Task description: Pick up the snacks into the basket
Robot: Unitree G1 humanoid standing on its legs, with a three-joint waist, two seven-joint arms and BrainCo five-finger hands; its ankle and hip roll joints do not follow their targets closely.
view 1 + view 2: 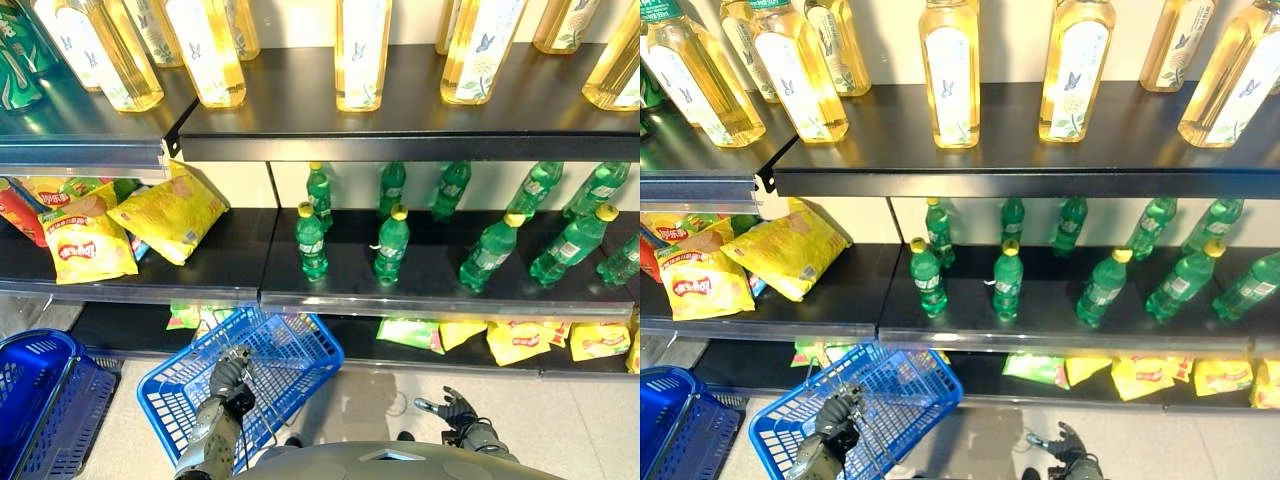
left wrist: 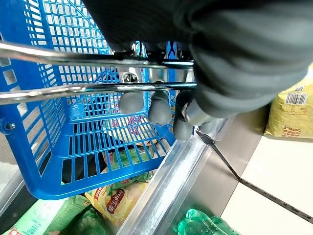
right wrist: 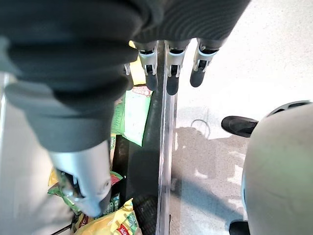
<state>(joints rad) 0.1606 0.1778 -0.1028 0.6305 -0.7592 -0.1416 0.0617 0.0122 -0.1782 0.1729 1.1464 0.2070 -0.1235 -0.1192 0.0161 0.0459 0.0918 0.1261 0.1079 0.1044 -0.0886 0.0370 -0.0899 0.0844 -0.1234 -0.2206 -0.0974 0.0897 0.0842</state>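
Observation:
My left hand (image 1: 230,378) is shut on the two metal handles (image 2: 98,88) of a blue mesh basket (image 1: 165,400), which hangs tilted in front of the bottom shelf and looks empty. Its fingers (image 2: 159,110) curl round the handles. Yellow snack bags (image 1: 170,215) lean on the middle shelf at the left. More yellow bags (image 1: 520,340) and a green bag (image 1: 410,330) lie on the bottom shelf. A few bags (image 2: 117,200) show behind the basket. My right hand (image 1: 455,410) hangs low at the right, open, with nothing in it.
A second blue basket (image 1: 40,400) stands on the floor at the far left. Green bottles (image 1: 392,245) stand on the middle shelf to the right of the snacks. Tall yellow bottles (image 1: 362,55) line the top shelf. Shelf edges (image 1: 400,300) jut forward.

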